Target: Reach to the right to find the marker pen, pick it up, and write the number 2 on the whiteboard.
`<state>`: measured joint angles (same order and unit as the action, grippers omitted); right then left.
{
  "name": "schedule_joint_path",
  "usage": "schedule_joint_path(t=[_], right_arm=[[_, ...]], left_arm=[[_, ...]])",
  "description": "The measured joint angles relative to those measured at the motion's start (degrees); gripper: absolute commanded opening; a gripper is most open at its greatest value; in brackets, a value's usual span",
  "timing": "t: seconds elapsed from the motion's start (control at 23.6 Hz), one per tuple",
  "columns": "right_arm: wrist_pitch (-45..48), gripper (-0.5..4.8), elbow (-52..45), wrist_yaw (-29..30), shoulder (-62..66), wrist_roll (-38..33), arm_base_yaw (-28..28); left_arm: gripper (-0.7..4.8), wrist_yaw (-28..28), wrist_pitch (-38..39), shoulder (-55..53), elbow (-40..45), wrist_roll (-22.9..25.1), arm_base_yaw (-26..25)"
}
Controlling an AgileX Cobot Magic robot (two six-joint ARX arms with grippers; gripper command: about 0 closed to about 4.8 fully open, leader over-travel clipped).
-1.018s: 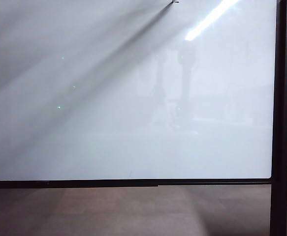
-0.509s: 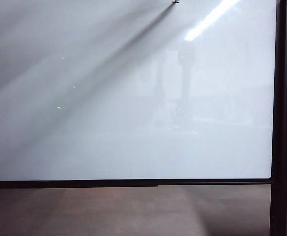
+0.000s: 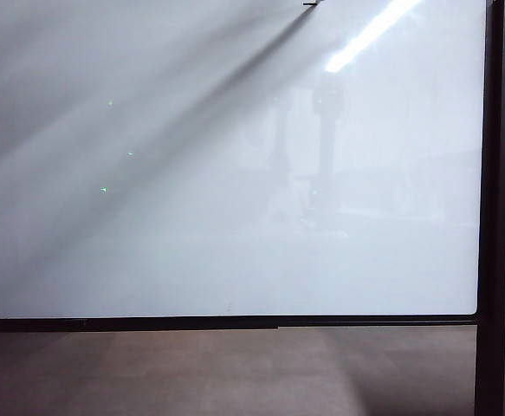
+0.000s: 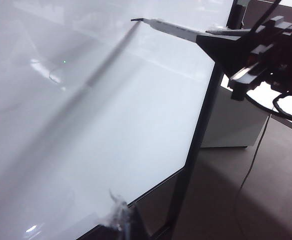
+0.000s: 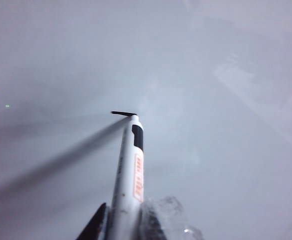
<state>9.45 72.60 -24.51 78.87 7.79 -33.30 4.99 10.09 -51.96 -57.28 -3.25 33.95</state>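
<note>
Most of the pen [image 3: 308, 3] is lying outside the exterior view: only a short dark mark is showing at the board's [image 3: 235, 217] top edge, near 12 o'clock, with a long grey shadow running from it toward 8 o'clock. Neither arm is appearing in that view. The board is being cut off at the top and left; its dark lower edge and one dark post [image 3: 497, 208] at 3 o'clock are showing. The left wrist view is showing the pen [image 4: 173, 29] whole, its tip at the board [image 4: 95, 125] beside a short dark stroke, too small to read as any figure. The right end effector [image 4: 221, 42] is clamping the pen's rear between two dark fingers, narrowly parted around the barrel. Behind it, cables and a white cabinet [image 4: 231, 120] are standing past the post [image 4: 198, 135]. The left end effector [image 4: 118, 220] is showing only as a blurred sliver near 6 o'clock of its own camera, so I cannot tell how far it is open. In the right wrist view the right end effector [image 5: 123, 225] is cut off at the frame edge; one pen [image 5: 128, 175] is rising from it, white with an orange label and dark band, its tip meeting the board [image 5: 226, 100] at one short black stroke [image 5: 123, 113]. Count: one pen, one board, one stroke.
</note>
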Motion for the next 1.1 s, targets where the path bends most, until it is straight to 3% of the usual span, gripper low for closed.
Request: schedule_joint_path(t=[1.1], right_arm=[[-1.0,0.18,0.0,-3.5,0.0,0.0,0.0]], left_arm=[[-0.05,0.0,0.1,0.0,0.0,0.0,0.0]])
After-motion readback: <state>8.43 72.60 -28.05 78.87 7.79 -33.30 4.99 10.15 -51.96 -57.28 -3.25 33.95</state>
